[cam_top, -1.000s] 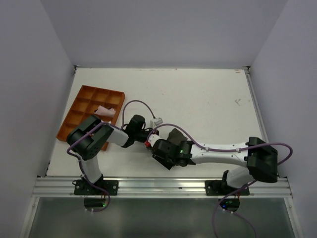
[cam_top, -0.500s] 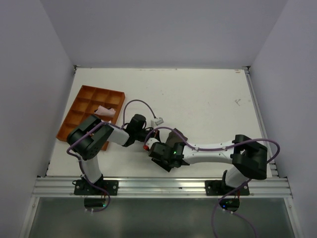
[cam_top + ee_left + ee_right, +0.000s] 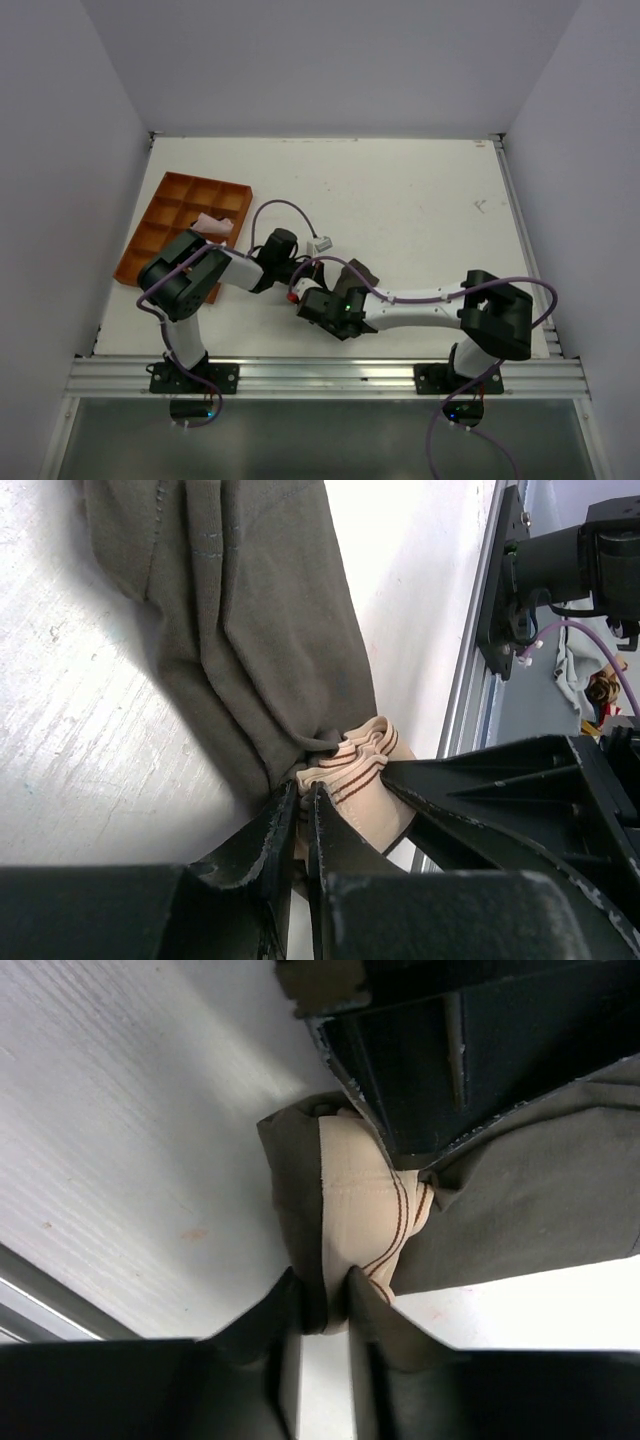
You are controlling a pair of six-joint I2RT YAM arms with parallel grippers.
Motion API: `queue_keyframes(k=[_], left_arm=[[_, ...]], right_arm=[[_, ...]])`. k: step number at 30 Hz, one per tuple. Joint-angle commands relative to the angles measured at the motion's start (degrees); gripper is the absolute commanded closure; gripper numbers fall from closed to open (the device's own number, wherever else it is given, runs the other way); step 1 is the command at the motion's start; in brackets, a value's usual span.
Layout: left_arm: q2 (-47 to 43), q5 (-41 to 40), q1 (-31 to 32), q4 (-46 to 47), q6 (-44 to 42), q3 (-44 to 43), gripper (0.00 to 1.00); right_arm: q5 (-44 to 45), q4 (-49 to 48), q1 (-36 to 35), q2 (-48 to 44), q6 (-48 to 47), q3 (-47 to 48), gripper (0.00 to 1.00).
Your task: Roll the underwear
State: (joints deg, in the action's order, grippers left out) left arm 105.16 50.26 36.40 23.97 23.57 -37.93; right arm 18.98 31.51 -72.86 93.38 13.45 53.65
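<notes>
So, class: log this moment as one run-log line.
dark brownish-grey cloth underwear: bunched on white table | left gripper: shut on tan waistband | right gripper: shut on same waistband

We list: underwear (image 3: 250,640), soft matt cloth, its waistband (image 3: 360,1200) ribbed, with stitched stripes; left hand (image 3: 305,820) and right hand (image 3: 325,1295), matt black plastic; tabletop (image 3: 420,200), white, matt, finely scuffed; tray (image 3: 175,215), orange matt plastic; rail (image 3: 330,375), dull metal.
</notes>
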Motion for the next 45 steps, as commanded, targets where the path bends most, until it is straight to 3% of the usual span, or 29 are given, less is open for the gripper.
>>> queue_keyframes(k=[1, 3, 6, 13, 14, 19, 24, 30, 39, 45], left_arm=[[2.68, -4.03, 0.25, -3.14, -1.17, -0.21, 0.88], [2.24, -3.94, 0.16, -3.31, -0.55, -0.39, 0.79], [0.58, -4.29, 0.16, -3.49, -0.28, -1.00, 0.73], [-5.41, -8.86, -2.99, -7.96, -1.51, -3.02, 0.59], [-5.32, -8.60, -3.70, -8.41, -1.51, -3.37, 0.52], [-6.11, -8.07, -7.57, -8.94, -0.90, -3.11, 0.55], [-8.56, -11.93, -8.28, -12.27, -1.43, -3.29, 0.60], [-13.57, -11.68, -8.45, -9.56, 0.86, 1.19, 0.61], [-18.41, -8.87, -8.10, -3.85, 3.49, 8.13, 0.63], [-18.77, -7.72, -3.98, -2.70, 2.53, 7.79, 0.63]], right_arm=[[-3.07, 0.49, -0.18, 2.24, 0.61, -0.12, 0.85], [-4.30, 0.05, -0.18, 2.24, -0.18, -0.12, 0.95], [-7.19, -1.18, 0.09, 0.84, -0.80, -0.82, 0.99], [-16.33, -3.47, 3.51, -3.47, -0.27, -3.46, 1.00], [-17.22, -3.56, 4.04, -3.73, -0.36, -4.07, 1.00], [-22.58, -5.05, 8.16, -6.28, -0.53, -5.92, 1.00], [-28.55, -4.52, 11.16, -6.29, -2.46, -5.22, 1.00], [-39.52, -6.72, 16.51, -6.63, -2.64, -6.01, 1.00], [-53.86, -8.13, 27.32, -2.34, -5.37, -6.72, 1.00], [-62.39, -11.90, 31.63, 2.50, -3.44, -6.19, 1.00]])
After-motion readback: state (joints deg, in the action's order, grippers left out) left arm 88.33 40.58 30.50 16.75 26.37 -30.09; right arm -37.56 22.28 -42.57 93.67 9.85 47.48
